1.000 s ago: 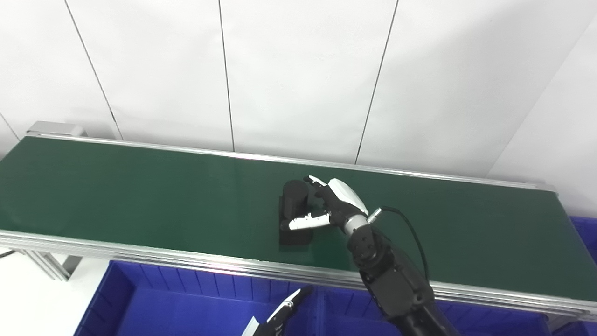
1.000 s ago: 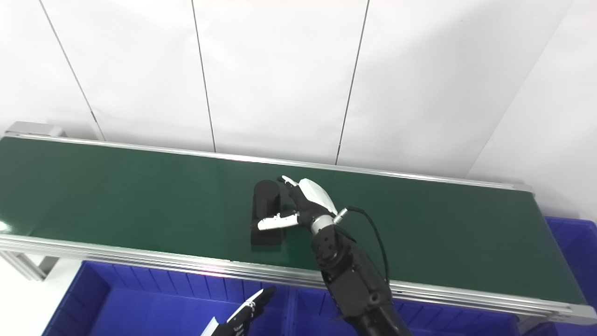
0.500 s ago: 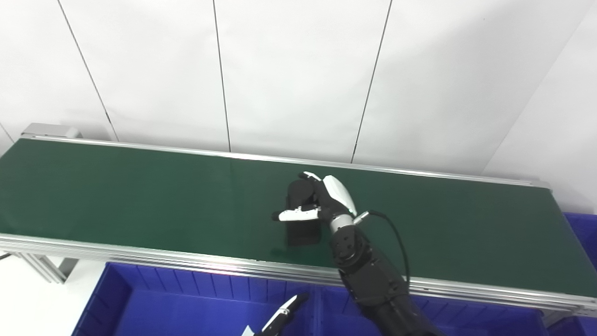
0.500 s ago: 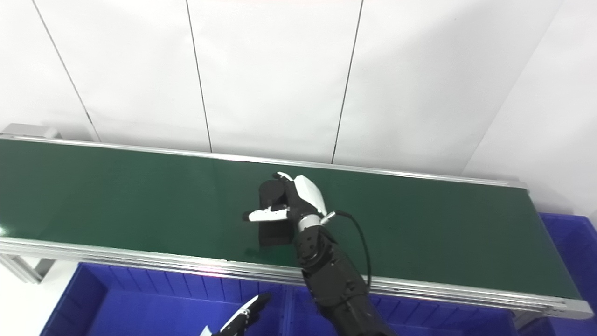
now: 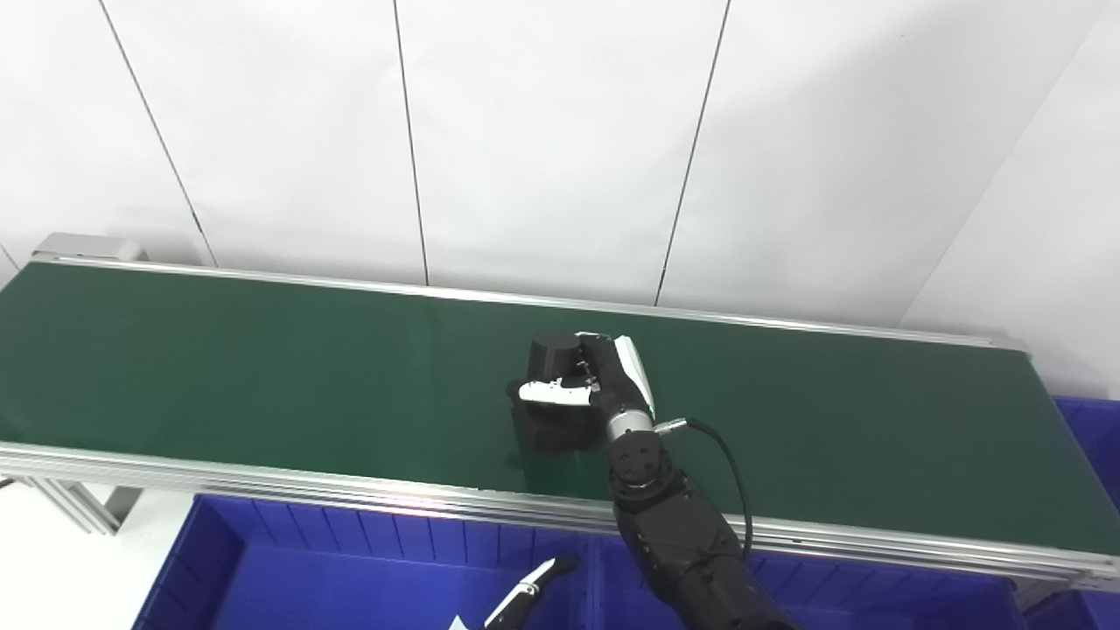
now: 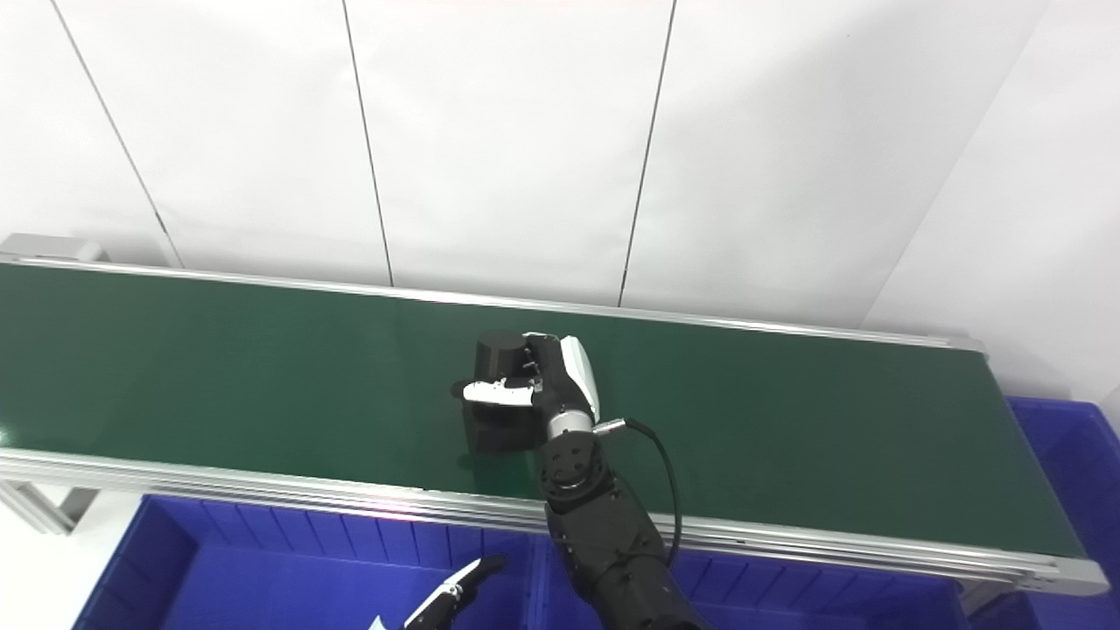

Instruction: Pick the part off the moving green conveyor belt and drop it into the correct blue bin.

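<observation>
The black part [image 5: 549, 418], a short cylinder on a blocky base, stands on the green conveyor belt [image 5: 262, 367] near its middle. My right hand [image 5: 612, 381] is wrapped around it from the right: the white thumb lies across its front and the fingers curl over behind the cylinder. I cannot tell whether the part's base is off the belt. Of my left hand [image 5: 528, 592] only a black and white fingertip shows at the bottom edge, over the blue bin [image 5: 350, 569]. The same grasp shows in the right eye view, hand [image 6: 560, 381] on part [image 6: 492, 420].
Blue bins run along the front below the belt's aluminium rail [image 5: 262, 477], with a divider [image 5: 598, 577] between two of them. Another blue bin [image 5: 1094, 437] sits past the belt's right end. A white panelled wall stands behind.
My right hand's fingers and thumb have curled in from spread beside the part to closed around it. Wrist and part have shifted slightly left on the belt. The view has also drifted.
</observation>
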`<move>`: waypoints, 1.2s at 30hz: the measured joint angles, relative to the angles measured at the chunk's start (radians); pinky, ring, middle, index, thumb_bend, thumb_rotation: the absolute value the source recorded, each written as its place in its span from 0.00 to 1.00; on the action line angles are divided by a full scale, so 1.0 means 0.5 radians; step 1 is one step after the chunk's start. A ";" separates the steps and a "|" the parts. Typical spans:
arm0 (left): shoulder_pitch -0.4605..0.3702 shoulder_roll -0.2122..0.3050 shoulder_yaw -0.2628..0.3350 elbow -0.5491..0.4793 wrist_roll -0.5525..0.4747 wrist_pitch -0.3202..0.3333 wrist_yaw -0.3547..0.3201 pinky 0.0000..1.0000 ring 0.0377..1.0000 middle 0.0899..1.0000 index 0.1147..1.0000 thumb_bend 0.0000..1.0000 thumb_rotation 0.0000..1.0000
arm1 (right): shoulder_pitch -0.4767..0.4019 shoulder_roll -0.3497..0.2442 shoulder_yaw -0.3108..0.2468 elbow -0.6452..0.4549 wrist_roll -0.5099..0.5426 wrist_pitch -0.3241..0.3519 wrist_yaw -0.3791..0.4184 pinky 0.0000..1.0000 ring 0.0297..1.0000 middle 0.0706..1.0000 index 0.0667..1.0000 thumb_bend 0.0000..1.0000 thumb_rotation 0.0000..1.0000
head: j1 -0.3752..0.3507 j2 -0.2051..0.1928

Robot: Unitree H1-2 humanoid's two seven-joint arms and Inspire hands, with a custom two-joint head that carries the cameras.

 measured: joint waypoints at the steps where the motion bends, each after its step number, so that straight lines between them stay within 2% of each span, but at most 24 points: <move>1: -0.003 0.000 0.001 0.000 -0.009 0.000 0.000 1.00 0.98 0.95 0.88 0.82 0.98 | 0.000 0.003 0.000 0.012 0.000 -0.013 -0.018 0.38 0.41 0.51 0.44 0.51 0.00 | 0.000 0.000; 5: -0.032 0.009 0.013 0.004 -0.027 0.000 -0.013 1.00 0.98 0.95 0.88 0.81 0.99 | 0.000 0.018 0.014 0.052 -0.025 -0.048 -0.144 0.30 0.42 0.50 0.44 0.51 0.00 | -0.009 -0.006; 7: -0.051 0.022 0.022 0.014 -0.051 0.000 -0.019 1.00 0.99 0.95 0.88 0.81 0.99 | 0.004 0.018 0.035 0.059 -0.050 -0.055 -0.194 0.43 0.43 0.49 0.43 0.51 0.00 | -0.018 -0.012; 8: -0.061 0.031 0.030 0.026 -0.056 0.000 -0.020 1.00 0.99 0.95 0.88 0.80 0.99 | 0.007 0.017 0.044 0.058 -0.064 -0.055 -0.214 0.30 0.43 0.49 0.43 0.51 0.00 | -0.028 -0.018; 9: -0.072 0.042 0.035 0.042 -0.057 0.000 -0.020 1.00 0.99 0.95 0.88 0.80 0.99 | 0.012 0.018 0.046 0.057 -0.073 -0.055 -0.235 0.27 0.43 0.49 0.43 0.51 0.00 | -0.028 -0.019; 11: -0.086 0.059 0.047 0.070 -0.062 0.000 -0.021 1.00 0.99 0.96 0.88 0.79 0.99 | 0.030 0.018 0.039 0.040 -0.071 -0.065 -0.262 0.26 0.43 0.50 0.43 0.51 0.00 | -0.043 -0.015; 13: -0.090 0.063 0.054 0.072 -0.091 0.000 -0.024 1.00 1.00 0.96 0.88 0.78 0.99 | 0.069 0.016 0.015 -0.013 -0.048 -0.078 -0.267 0.28 0.43 0.50 0.42 0.51 0.00 | -0.068 0.006; 14: -0.095 0.063 0.056 0.072 -0.102 0.004 -0.027 0.99 0.99 0.97 0.88 0.77 0.98 | 0.105 0.014 0.007 -0.061 -0.029 -0.081 -0.260 0.32 0.42 0.51 0.42 0.51 0.00 | -0.092 0.045; 16: -0.103 0.064 0.061 0.069 -0.151 0.019 -0.039 0.97 0.99 0.96 0.88 0.76 0.98 | 0.214 0.006 0.004 -0.251 -0.016 -0.088 -0.236 0.37 0.41 0.52 0.42 0.51 0.00 | -0.092 0.046; 19: -0.112 0.064 0.085 0.064 -0.201 0.052 -0.040 0.94 0.97 0.95 0.88 0.74 0.98 | 0.376 -0.017 0.027 -0.569 -0.016 -0.088 -0.168 0.33 0.43 0.52 0.41 0.51 0.00 | -0.117 0.128; 21: -0.128 0.067 0.100 0.063 -0.206 0.053 -0.040 0.93 0.96 0.95 0.89 0.74 0.98 | 0.487 -0.049 0.026 -0.814 -0.006 -0.087 -0.097 0.35 0.42 0.52 0.41 0.51 0.00 | -0.114 0.141; 23: -0.141 0.070 0.119 0.058 -0.206 0.066 -0.039 0.92 0.95 0.94 0.89 0.74 0.96 | 0.574 -0.073 0.018 -1.018 0.003 -0.076 -0.040 0.40 0.42 0.52 0.40 0.51 0.00 | -0.092 0.220; 25: -0.157 0.071 0.139 0.048 -0.207 0.088 -0.039 0.91 0.94 0.93 0.88 0.74 0.95 | 0.687 -0.103 0.016 -1.251 0.005 -0.040 0.011 0.43 0.43 0.52 0.40 0.51 0.00 | -0.089 0.230; 27: -0.166 0.072 0.160 -0.012 -0.208 0.156 -0.039 0.90 0.93 0.93 0.88 0.74 0.94 | 0.796 -0.126 0.009 -1.506 0.002 0.043 0.070 0.47 0.45 0.52 0.40 0.51 0.00 | -0.068 0.306; 29: -0.177 0.072 0.165 -0.069 -0.208 0.231 -0.039 0.90 0.92 0.93 0.88 0.71 0.93 | 0.864 -0.151 -0.007 -1.659 0.005 0.124 0.119 0.49 0.46 0.51 0.40 0.51 0.00 | -0.065 0.313; 31: -0.197 0.066 0.171 -0.141 -0.206 0.327 -0.040 0.89 0.92 0.92 0.87 0.69 0.92 | 0.958 -0.191 -0.034 -1.861 0.017 0.194 0.177 0.48 0.46 0.51 0.40 0.51 0.00 | -0.010 0.368; 32: -0.202 0.065 0.177 -0.169 -0.204 0.348 -0.038 0.89 0.92 0.92 0.87 0.68 0.91 | 0.989 -0.200 -0.045 -1.929 0.028 0.219 0.199 0.46 0.45 0.51 0.40 0.51 0.00 | -0.009 0.368; 33: -0.213 0.065 0.180 -0.204 -0.196 0.408 -0.037 0.88 0.91 0.92 0.87 0.67 0.90 | 1.028 -0.209 -0.062 -2.008 0.045 0.262 0.228 0.47 0.46 0.51 0.40 0.51 0.00 | 0.018 0.392; 35: -0.240 0.059 0.181 -0.237 -0.176 0.484 -0.036 0.88 0.91 0.92 0.88 0.66 0.90 | 1.100 -0.232 -0.079 -2.118 0.070 0.317 0.277 0.49 0.47 0.51 0.40 0.51 0.00 | 0.018 0.393; 36: -0.252 0.053 0.181 -0.244 -0.160 0.518 -0.035 0.87 0.91 0.92 0.87 0.65 0.89 | 1.135 -0.251 -0.082 -2.177 0.079 0.344 0.307 0.48 0.46 0.51 0.40 0.51 0.00 | 0.040 0.423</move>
